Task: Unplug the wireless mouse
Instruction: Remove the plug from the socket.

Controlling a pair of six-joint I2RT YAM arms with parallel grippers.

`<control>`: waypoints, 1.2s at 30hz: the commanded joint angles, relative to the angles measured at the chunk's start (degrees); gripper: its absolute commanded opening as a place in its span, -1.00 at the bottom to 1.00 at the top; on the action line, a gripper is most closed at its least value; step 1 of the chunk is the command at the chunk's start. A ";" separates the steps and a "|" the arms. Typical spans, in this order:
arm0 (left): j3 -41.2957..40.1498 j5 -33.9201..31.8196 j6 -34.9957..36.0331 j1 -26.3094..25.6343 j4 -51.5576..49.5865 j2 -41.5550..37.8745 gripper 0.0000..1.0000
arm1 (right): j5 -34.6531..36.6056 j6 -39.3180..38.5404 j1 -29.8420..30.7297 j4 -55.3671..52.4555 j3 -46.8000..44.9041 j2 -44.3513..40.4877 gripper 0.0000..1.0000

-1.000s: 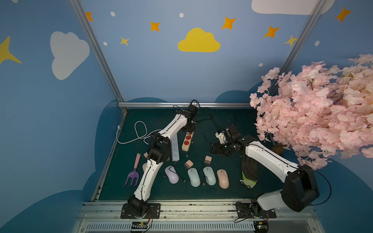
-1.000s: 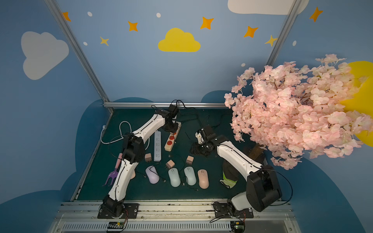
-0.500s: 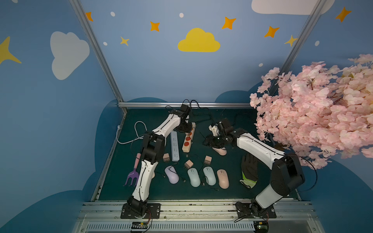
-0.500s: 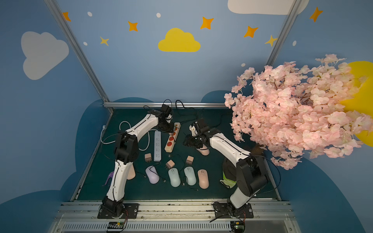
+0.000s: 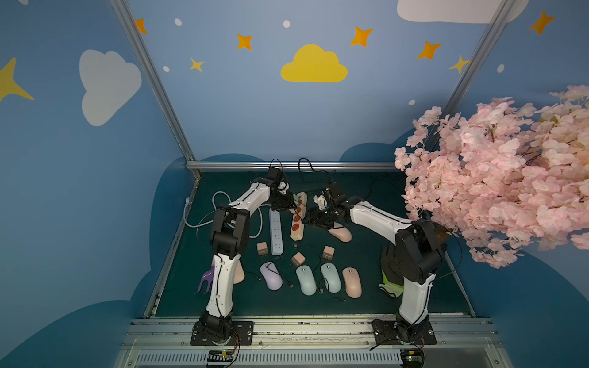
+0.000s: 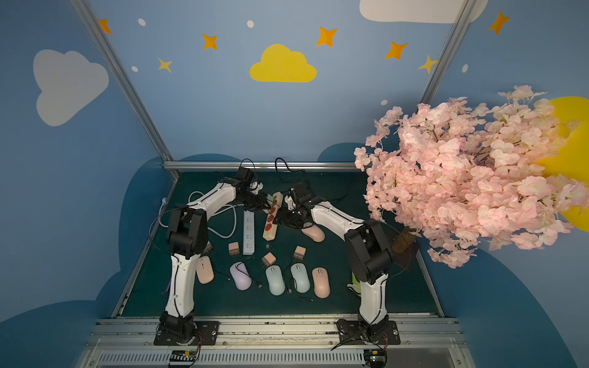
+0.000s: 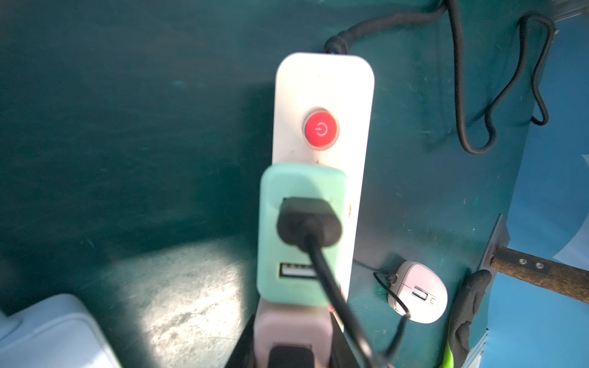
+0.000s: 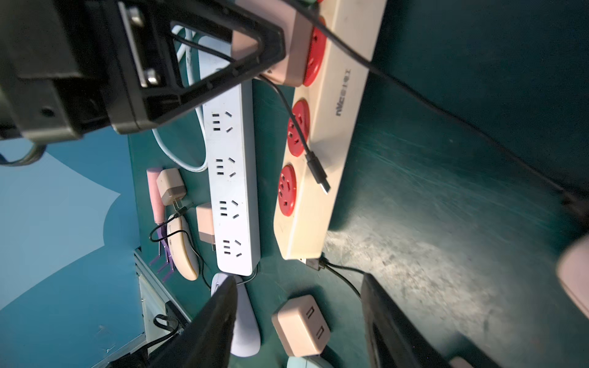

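The right gripper (image 8: 296, 285) has its jaws apart above the cream power strip (image 8: 322, 133), while the left gripper (image 7: 293, 349) is clamped on a pink adapter (image 7: 291, 321) there. The pink mouse (image 5: 341, 234) lies on the counter (image 5: 248, 304) just lower right of the right gripper, with its cabled nose toward the strip, nearer the right arm.

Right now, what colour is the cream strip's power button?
The power button is red; clearest in the left wrist view.
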 commanded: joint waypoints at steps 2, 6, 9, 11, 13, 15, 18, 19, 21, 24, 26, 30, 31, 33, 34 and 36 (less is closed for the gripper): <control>-0.82 2.12 -1.65 0.06 1.23 -1.98 -0.92 | -1.03 1.88 0.75 1.00 3.00 3.23 0.28; -1.45 2.37 -2.05 0.10 1.82 -2.24 -0.92 | 0.02 2.75 0.93 -0.09 4.06 5.33 0.26; -1.73 2.50 -2.10 0.09 1.96 -2.24 -0.92 | 2.52 3.46 0.92 -2.62 4.73 6.28 0.22; -2.08 2.53 -2.24 0.10 2.17 -2.31 -0.92 | 2.46 3.64 0.84 -2.59 4.67 6.81 0.20; -2.51 2.75 -2.51 -0.02 2.61 -2.46 -0.92 | 0.65 3.89 0.68 -1.07 4.66 7.75 0.18; -3.10 2.83 -2.77 -0.03 3.05 -2.58 -0.92 | -1.33 3.91 0.67 0.96 4.74 8.61 0.14; -3.76 2.81 -3.21 -0.12 3.66 -2.77 -0.92 | -3.15 3.92 0.61 3.56 4.90 9.53 0.04; -3.93 2.98 -3.29 -0.19 3.79 -2.77 -0.92 | -3.57 3.87 0.57 4.08 5.05 9.81 0.02; -4.14 2.92 -3.41 -0.27 3.96 -2.79 -0.92 | -4.22 3.96 0.58 5.04 5.27 10.55 0.01; -4.37 2.69 -3.74 -0.39 4.14 -2.91 -0.92 | -4.78 4.33 0.57 6.01 5.27 11.61 -0.07; -4.74 2.44 -4.08 -0.38 4.35 -3.11 -0.92 | -4.68 4.66 0.64 7.04 4.59 11.86 -0.10; -6.02 2.13 -4.92 -0.47 5.33 -3.60 -0.92 | -3.41 5.62 0.71 10.30 1.20 11.24 -0.22; -6.38 1.95 -5.03 -0.55 5.46 -3.77 -0.92 | -3.25 5.78 0.66 11.44 0.20 11.02 -0.24; -6.91 1.69 -5.23 -0.56 5.65 -3.95 -0.92 | -3.04 6.20 0.79 13.06 -1.41 10.80 -0.28; -7.17 1.50 -5.32 -0.56 5.75 -4.00 -0.92 | -2.89 6.29 0.80 13.59 -2.00 10.67 -0.31; -7.53 1.34 -5.33 -0.56 5.96 -4.38 -0.92 | -2.63 6.45 0.84 14.26 -3.01 10.48 -0.39</control>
